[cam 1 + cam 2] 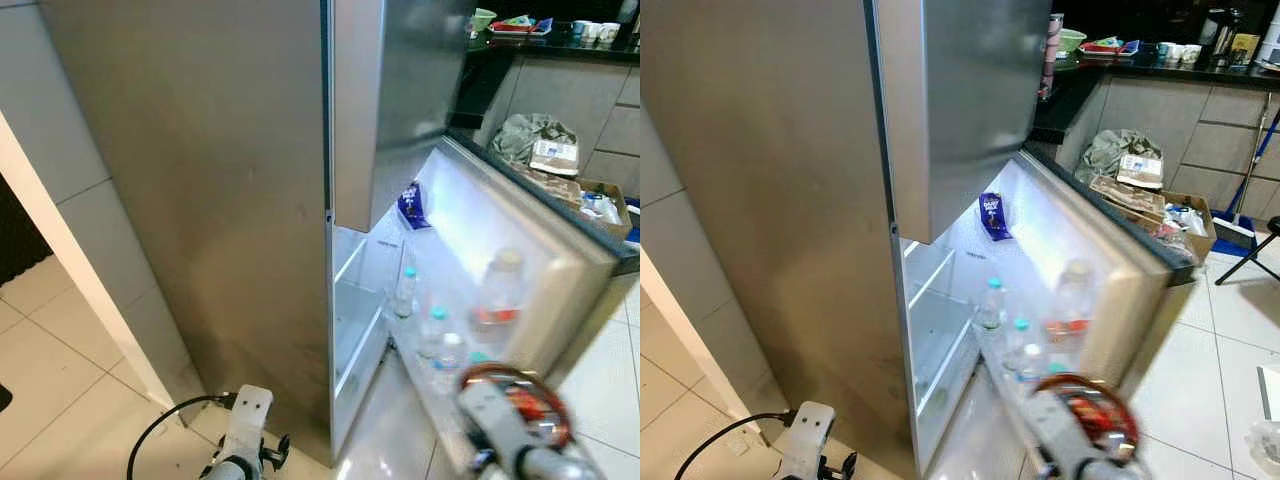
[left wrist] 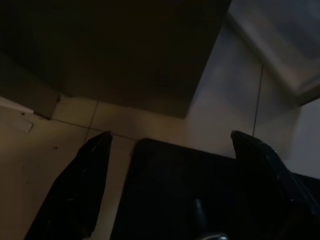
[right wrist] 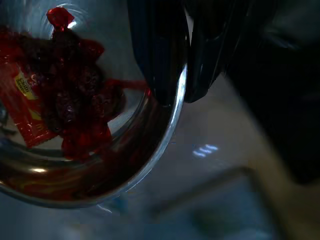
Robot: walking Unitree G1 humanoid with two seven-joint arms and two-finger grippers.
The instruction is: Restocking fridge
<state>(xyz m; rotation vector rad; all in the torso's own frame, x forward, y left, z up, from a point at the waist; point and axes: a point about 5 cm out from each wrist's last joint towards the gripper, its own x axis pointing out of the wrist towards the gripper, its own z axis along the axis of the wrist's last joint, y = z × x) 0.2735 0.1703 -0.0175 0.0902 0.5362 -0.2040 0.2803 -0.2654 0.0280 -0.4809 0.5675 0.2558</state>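
Note:
The steel fridge [image 1: 200,200] stands with its lower door [image 1: 545,245] swung wide and its inside lit. Clear bottles [image 1: 405,290] and a jar with a red label [image 1: 498,295] stand in the door shelf. A blue packet [image 1: 412,205] lies higher up. My right gripper [image 3: 178,97] is shut on the rim of a metal bowl [image 3: 75,125] of red-wrapped pieces. The bowl [image 1: 520,400] hangs low in front of the open door. My left gripper [image 2: 171,135] hangs open near the floor beside the fridge.
A clear drawer [image 1: 355,320] sits in the lower compartment. The upper door [image 1: 390,90] juts out above the opening. Right of the door, a cardboard box [image 1: 600,205] of clutter sits under a dark counter [image 1: 560,45] with cups. A black cable [image 1: 160,430] loops from my left arm above the tiles.

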